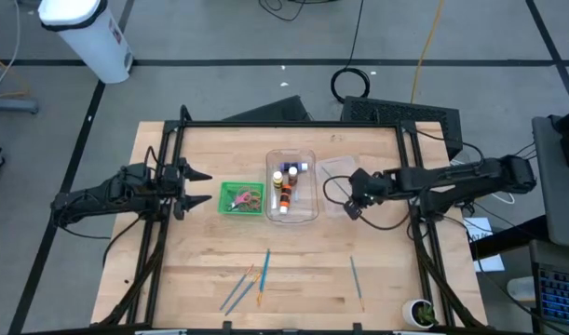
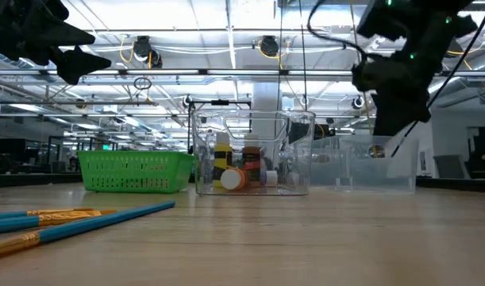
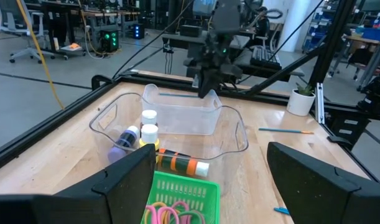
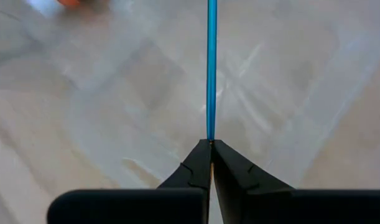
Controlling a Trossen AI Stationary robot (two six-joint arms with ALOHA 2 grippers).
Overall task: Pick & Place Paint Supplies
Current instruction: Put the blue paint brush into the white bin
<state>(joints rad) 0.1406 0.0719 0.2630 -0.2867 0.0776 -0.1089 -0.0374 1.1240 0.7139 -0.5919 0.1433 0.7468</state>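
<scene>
My left gripper (image 1: 202,189) hangs spread and empty, the small green mesh basket (image 1: 240,199) of scissors just ahead (pink handles show inside). Beyond it stands the clear plastic bin (image 1: 292,185) of tiny paint bottles. My right gripper (image 4: 211,144) pinches a thin blue brush (image 4: 211,68) above the second clear tray (image 1: 337,177).

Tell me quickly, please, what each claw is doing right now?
Left claw: open, empty, beside the green basket.
Right claw: closed on a thin blue brush, above the empty clear container.
</scene>
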